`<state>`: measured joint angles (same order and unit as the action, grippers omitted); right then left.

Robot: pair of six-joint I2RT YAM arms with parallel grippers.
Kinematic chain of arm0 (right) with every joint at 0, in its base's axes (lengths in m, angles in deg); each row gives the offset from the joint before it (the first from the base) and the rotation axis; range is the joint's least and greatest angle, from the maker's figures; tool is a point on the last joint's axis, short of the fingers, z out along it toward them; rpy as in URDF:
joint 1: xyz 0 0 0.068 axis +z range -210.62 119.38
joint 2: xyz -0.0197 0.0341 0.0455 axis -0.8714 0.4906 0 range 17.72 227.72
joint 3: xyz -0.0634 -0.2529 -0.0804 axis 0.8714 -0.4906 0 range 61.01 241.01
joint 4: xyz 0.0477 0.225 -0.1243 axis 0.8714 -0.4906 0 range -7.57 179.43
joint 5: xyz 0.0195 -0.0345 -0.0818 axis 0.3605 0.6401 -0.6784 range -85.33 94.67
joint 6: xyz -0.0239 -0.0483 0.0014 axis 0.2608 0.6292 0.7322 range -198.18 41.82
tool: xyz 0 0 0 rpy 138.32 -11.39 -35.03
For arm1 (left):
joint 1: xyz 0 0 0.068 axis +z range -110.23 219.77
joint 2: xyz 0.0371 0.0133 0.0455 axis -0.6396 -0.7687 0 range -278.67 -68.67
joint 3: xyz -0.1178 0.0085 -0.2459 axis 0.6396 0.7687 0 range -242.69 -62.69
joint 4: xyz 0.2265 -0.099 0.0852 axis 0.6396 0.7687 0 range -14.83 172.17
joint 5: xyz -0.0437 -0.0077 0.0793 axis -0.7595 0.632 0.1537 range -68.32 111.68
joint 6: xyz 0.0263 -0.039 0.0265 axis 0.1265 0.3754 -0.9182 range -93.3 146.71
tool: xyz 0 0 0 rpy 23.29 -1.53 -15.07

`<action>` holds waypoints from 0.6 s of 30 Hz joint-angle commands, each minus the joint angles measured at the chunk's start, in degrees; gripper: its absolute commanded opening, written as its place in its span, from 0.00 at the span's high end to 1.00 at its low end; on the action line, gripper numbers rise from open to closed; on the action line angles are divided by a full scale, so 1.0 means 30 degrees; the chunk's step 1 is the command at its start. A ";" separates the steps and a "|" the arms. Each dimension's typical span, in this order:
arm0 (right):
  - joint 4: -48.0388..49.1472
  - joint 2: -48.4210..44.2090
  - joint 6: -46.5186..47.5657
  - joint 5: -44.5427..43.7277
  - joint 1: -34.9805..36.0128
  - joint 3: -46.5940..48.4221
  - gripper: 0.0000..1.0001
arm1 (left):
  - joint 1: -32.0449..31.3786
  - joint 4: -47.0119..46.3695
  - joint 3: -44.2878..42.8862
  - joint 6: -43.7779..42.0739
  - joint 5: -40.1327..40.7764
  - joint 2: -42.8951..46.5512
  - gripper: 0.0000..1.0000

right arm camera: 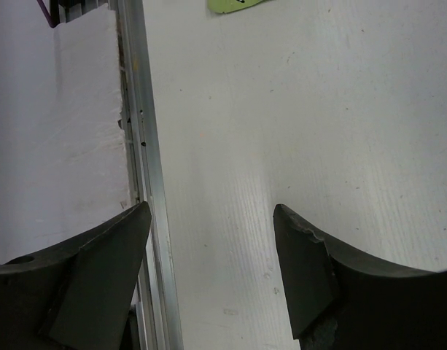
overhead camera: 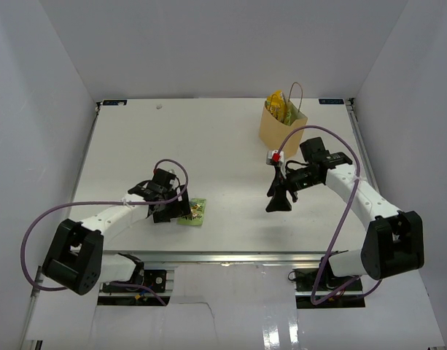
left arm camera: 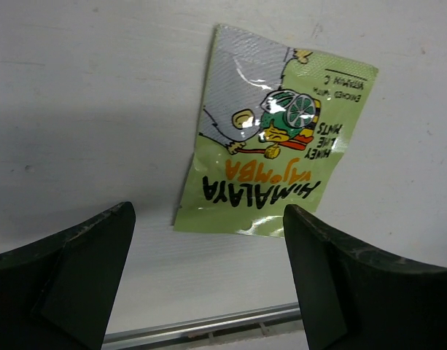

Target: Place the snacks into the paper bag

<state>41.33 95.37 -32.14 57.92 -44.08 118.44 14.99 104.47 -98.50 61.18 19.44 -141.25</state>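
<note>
Left gripper point(left arm camera: 208, 213), jaws standing wide and empty, is hovering just above the light-green packet point(left arm camera: 274, 138), which is lying flat on the table point(overhead camera: 208, 138) at near left. The paper bag point(overhead camera: 276, 135) is standing upright at far right, with yellow packs point(overhead camera: 276, 108) showing in its mouth. The right gripper point(overhead camera: 279, 200) is hanging open and holding nothing, nearer than the bag. For a sound pick, the left jaws should be centring over the packet and reaching the table before closing, since so flat a packet is offering little edge.
</note>
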 commanded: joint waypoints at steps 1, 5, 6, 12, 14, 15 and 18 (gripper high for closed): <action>0.0736 0.0337 -0.0170 0.1202 -0.0062 0.0340 0.26 | -0.0588 -0.0216 -0.0660 -0.0214 0.0219 -0.0416 0.07; 0.1060 0.0397 -0.0639 0.1467 -0.0062 0.0193 0.26 | -0.1232 -0.0215 -0.0718 0.0019 0.0454 -0.1410 0.11; 0.1061 0.0426 -0.0640 0.1409 -0.0062 0.0193 0.26 | -0.1350 -0.0216 -0.0777 0.0137 0.0454 -0.1587 0.12; 0.1061 0.0485 -0.0728 0.1379 -0.0062 0.0193 0.26 | -0.2492 -0.0187 -0.1597 0.0723 0.1537 -0.3929 0.18; 0.1061 0.0485 -0.0787 0.1409 -0.0062 0.0135 0.26 | -0.2727 -0.0157 -0.1772 0.0869 0.1625 -0.4545 0.25; 0.1061 0.0456 -0.0787 0.1380 -0.0062 0.0134 0.26 | -0.2815 -0.0157 -0.1802 0.0928 0.1684 -0.5099 0.28; 0.1062 0.0368 -0.0758 0.1262 -0.0062 0.0046 0.26 | -0.3021 -0.0069 -0.1803 0.1192 0.1859 -0.5836 0.39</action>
<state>43.47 96.85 -34.32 60.26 -44.08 118.44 6.82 102.79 -107.07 63.22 24.97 -153.73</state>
